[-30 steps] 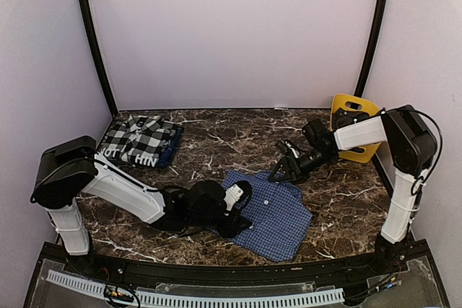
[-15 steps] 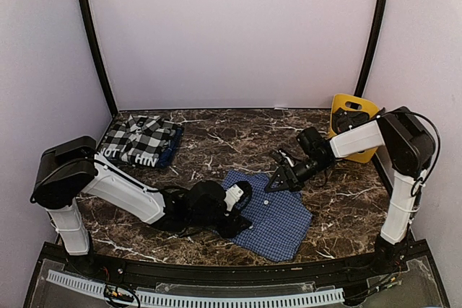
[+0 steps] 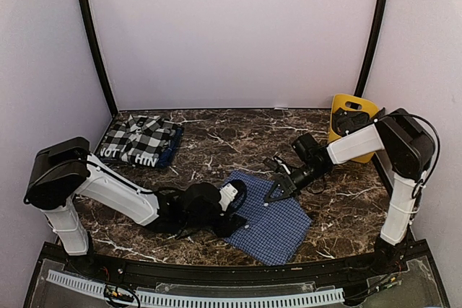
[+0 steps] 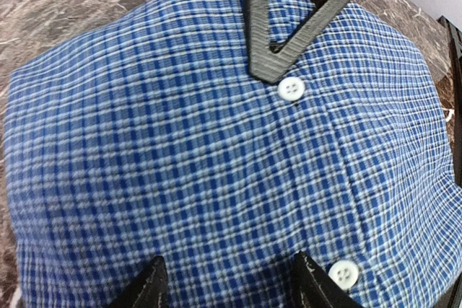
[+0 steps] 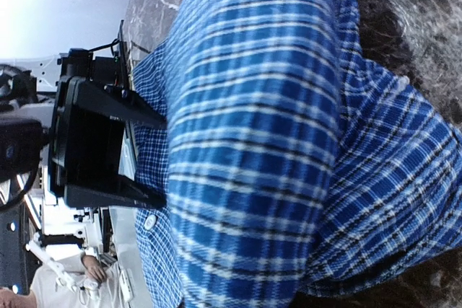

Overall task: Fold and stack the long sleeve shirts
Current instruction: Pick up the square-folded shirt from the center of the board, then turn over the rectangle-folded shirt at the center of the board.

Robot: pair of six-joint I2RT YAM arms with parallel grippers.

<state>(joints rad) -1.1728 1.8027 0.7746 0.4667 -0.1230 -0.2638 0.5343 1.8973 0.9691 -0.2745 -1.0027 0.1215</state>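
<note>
The blue checked shirt lies folded near the table's front middle, buttons up. My left gripper lies low at its left edge, open, both fingertips resting on the cloth with flat fabric between them. My right gripper reaches in from the right and its fingers come to a point on the shirt's far edge, shut on a pinch of blue cloth. In the right wrist view bulging blue fabric hides its own fingers. The black-and-white plaid shirt lies folded at the back left.
A yellow plastic bin leans at the back right, behind my right arm. Curved black posts and pale walls enclose the dark marble table. A black rail runs along the near edge.
My right gripper has moved toward the front onto the blue shirt's far edge and closed on it. The left arm and shirt shifted slightly toward the front left.
</note>
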